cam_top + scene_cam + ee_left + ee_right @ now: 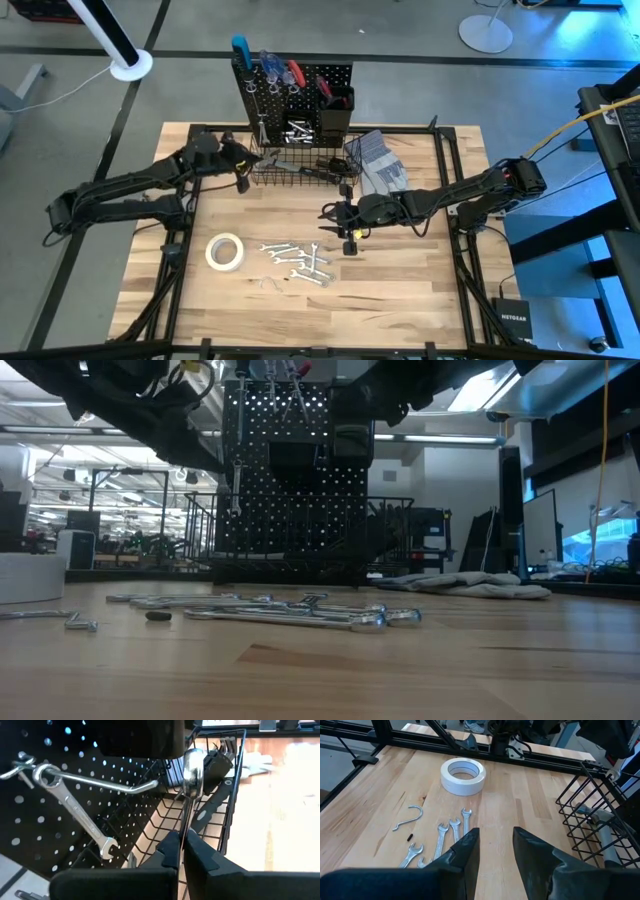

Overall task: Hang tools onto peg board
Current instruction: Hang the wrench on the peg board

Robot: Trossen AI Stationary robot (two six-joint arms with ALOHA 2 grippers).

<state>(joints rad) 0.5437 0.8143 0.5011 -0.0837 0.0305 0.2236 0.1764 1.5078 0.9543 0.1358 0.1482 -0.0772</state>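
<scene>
Silver wrenches lie in a loose cluster at lower centre of the high view, beside the white tape roll. Upright at top centre stands the black peg board, one wrench hanging on a hook. The left gripper, by the wire basket, pinches a thin silver wrench shaft. The right gripper hovers over the wood with its fingers spread, holding nothing.
</scene>
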